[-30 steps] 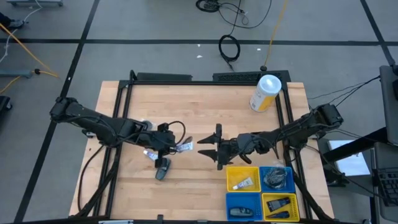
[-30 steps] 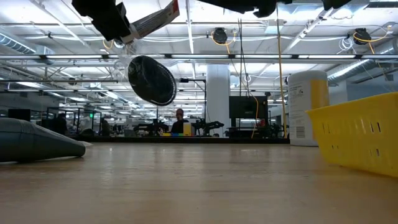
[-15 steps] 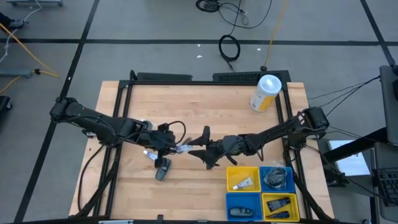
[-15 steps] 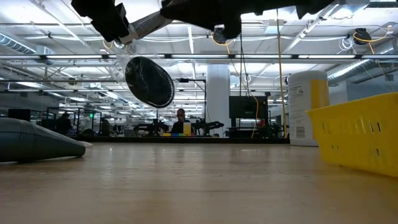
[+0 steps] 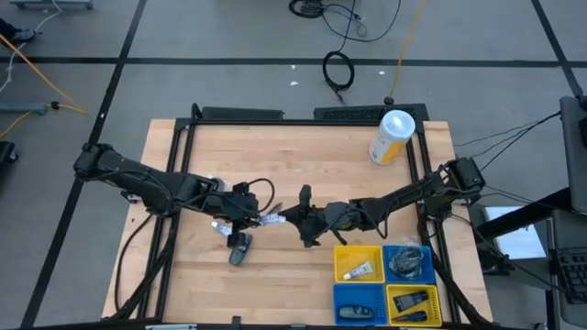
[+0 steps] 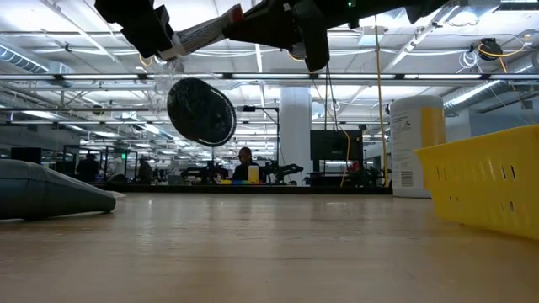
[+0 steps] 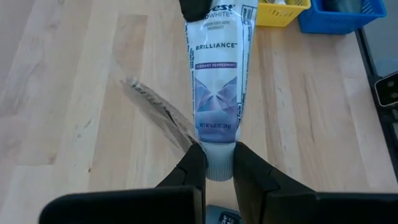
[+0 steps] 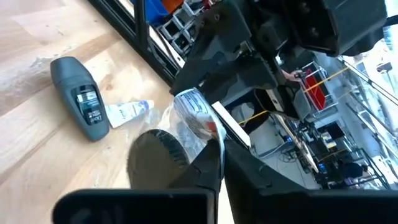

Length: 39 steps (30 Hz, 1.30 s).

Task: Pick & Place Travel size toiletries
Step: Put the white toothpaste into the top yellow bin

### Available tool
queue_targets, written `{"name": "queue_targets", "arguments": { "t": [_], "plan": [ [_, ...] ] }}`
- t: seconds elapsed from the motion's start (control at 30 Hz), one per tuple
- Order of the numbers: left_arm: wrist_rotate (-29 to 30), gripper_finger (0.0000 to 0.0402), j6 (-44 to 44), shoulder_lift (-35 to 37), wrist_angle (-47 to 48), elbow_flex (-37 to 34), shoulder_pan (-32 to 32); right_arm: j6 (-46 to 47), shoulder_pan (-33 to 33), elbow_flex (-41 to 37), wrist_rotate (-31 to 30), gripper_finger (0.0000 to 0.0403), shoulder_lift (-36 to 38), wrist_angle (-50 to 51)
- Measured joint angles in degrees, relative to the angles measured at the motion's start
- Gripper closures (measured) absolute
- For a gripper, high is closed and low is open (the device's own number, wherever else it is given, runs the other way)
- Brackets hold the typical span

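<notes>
A white toothpaste tube (image 7: 216, 81) hangs tilted above the table between my two grippers. My left gripper (image 7: 216, 168) is shut on its cap end, and my right gripper (image 8: 219, 149) is shut on its flat end. In the high view the two grippers meet near the table's middle (image 5: 271, 218). A dark round piece in clear wrap (image 6: 200, 111) dangles below my left gripper; where the wrap is caught is hidden. A dark grey oblong piece (image 8: 81, 106) and a small white tube (image 8: 127, 112) lie flat on the table beneath. My left gripper pinches the tube's cap end (image 7: 215, 155) between its two fingers, coming down at a slant from the table's left, along the tube. The tube is lifted clear and is tilted, its flat end higher. My right gripper pinches the tube's flat crimped end (image 8: 198, 109) between its fingers, coming level from the table's right.
Two yellow bins (image 5: 358, 249) (image 5: 413, 313) and two blue bins (image 5: 408, 249) (image 5: 358, 291) stand at the near right, each with toiletries inside. A large white-and-yellow canister (image 5: 392, 136) stands at the far right. The dark frame rails (image 5: 183, 165) run along the table's sides.
My right gripper has gone toward the table's left, up to the tube's flat end, and has shut on it. My left gripper has kept its hold on the cap end, and the tube has stayed tilted above the table.
</notes>
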State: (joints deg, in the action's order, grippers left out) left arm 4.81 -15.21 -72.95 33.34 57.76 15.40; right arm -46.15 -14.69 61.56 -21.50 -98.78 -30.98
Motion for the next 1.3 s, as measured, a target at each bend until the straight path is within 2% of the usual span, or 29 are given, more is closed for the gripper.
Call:
{"name": "queue_targets", "arguments": {
  "t": [0.37, 0.83, 1.03, 1.3],
  "plan": [
    [0.23, 0.0357, 0.06, -0.02, 0.31, 0.00, -0.02, 1.82, -0.05, 0.00, -0.89, 0.0401, 0.00, 0.82],
    [1.70, 0.0248, -3.07, -0.02, 0.57, 0.07, 0.00, 5.22, -0.03, 0.00, -1.19, 0.0402, 3.33, 5.63],
    [1.71, 0.0228, -2.94, -0.02, 0.90, 0.07, 0.00, 9.63, -0.71, 0.00, -1.37, 0.0403, 6.36, 13.95],
    [1.71, 0.0227, -2.96, -0.02, 1.20, 0.07, 0.00, 21.28, -6.55, -0.04, -5.70, 0.0403, 12.34, 34.09]
  ]
}}
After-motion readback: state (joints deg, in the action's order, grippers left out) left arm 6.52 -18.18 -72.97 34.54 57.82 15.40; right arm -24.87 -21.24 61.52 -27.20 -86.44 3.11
